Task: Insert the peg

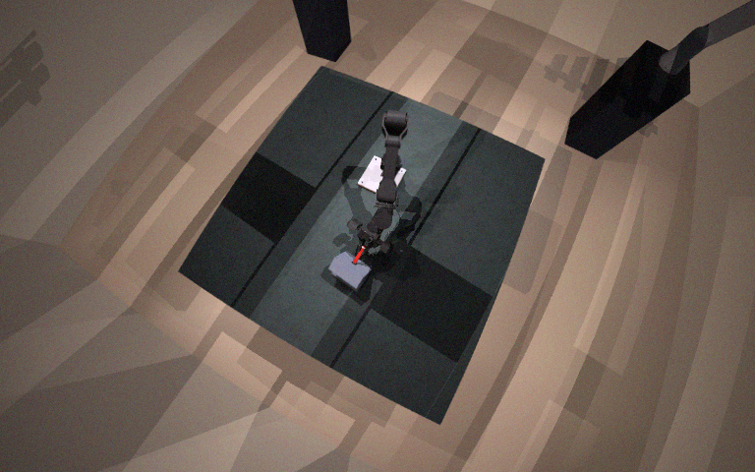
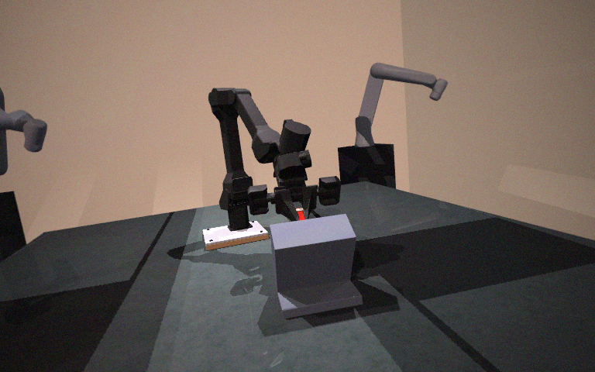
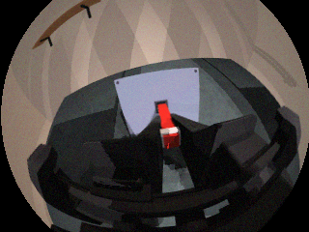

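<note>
The red square-sided peg point(image 1: 359, 255) point(image 2: 300, 215) point(image 3: 165, 115) has a white band near its top end. My gripper point(image 1: 363, 249) point(image 2: 301, 218) point(image 3: 165, 118) is shut on the peg, which is tilted toward the sloped panel point(image 1: 347, 272) point(image 2: 313, 267) point(image 3: 137, 99). In the wrist view the peg's far end is at the square hole point(image 3: 157, 102) in the panel's face. A dark strip of the hole shows around that end; how deep it reaches cannot be told. In the exterior view the panel's back hides the hole and the peg's lower part.
The arm's white base plate point(image 1: 370, 173) point(image 2: 236, 235) lies behind the gripper. The panel block stands on the dark mat point(image 1: 445, 222) point(image 2: 197, 328). Black pedestals point(image 1: 623, 105) point(image 2: 368, 164) with grey arms stand beyond the mat.
</note>
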Robot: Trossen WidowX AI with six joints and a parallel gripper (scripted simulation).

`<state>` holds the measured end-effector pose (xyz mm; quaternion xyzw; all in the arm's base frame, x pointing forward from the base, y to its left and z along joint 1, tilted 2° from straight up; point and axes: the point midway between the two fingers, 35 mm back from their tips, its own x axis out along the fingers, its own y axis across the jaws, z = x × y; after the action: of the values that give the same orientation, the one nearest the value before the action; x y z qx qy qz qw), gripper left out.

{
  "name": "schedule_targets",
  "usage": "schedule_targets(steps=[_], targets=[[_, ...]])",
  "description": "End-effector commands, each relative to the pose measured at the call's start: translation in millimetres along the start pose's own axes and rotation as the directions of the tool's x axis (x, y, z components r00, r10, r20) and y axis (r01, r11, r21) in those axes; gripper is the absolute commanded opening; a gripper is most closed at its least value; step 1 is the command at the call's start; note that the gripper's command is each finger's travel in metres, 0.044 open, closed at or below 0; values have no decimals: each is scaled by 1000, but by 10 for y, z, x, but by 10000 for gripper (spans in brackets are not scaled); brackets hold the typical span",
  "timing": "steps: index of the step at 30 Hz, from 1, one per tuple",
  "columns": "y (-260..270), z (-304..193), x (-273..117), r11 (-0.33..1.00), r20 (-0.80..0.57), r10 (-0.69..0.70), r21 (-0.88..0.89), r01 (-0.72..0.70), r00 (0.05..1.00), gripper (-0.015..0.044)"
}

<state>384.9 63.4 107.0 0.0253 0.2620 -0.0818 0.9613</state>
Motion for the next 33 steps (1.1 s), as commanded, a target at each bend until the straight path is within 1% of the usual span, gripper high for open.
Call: schedule_targets(steps=[1,33], targets=[[9,32,18,1000,6,4,1,-4,1000,0],[11,15,135,1000,7,4,1,-4,1000,0]])
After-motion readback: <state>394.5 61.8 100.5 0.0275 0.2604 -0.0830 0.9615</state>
